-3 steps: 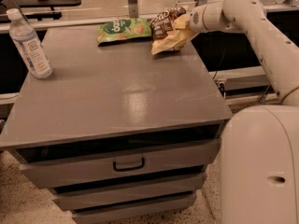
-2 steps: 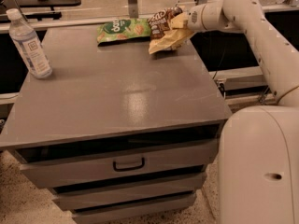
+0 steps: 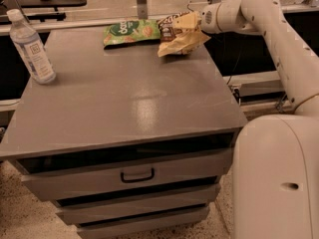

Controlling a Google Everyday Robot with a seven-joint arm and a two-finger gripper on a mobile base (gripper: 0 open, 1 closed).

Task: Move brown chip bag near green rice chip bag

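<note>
The brown chip bag (image 3: 180, 34), dark brown with cream-yellow ends, rests tilted at the far right of the grey cabinet top (image 3: 134, 98). Its lower end is on the surface. My gripper (image 3: 196, 23) is at the bag's right end, largely hidden behind it, and is open, letting go of the bag. The green rice chip bag (image 3: 131, 31) lies flat at the far edge, directly left of the brown bag. The two bags nearly touch or slightly overlap.
A clear water bottle (image 3: 32, 46) stands upright near the cabinet's left edge. The cabinet has drawers with a handle (image 3: 137, 175) at the front. My white arm (image 3: 279, 39) reaches over the right side, and my base (image 3: 276, 178) stands at the front right.
My gripper has opened to let go of the brown chip bag, which is still beside the green rice chip bag. The green bag and the bottle have not moved.
</note>
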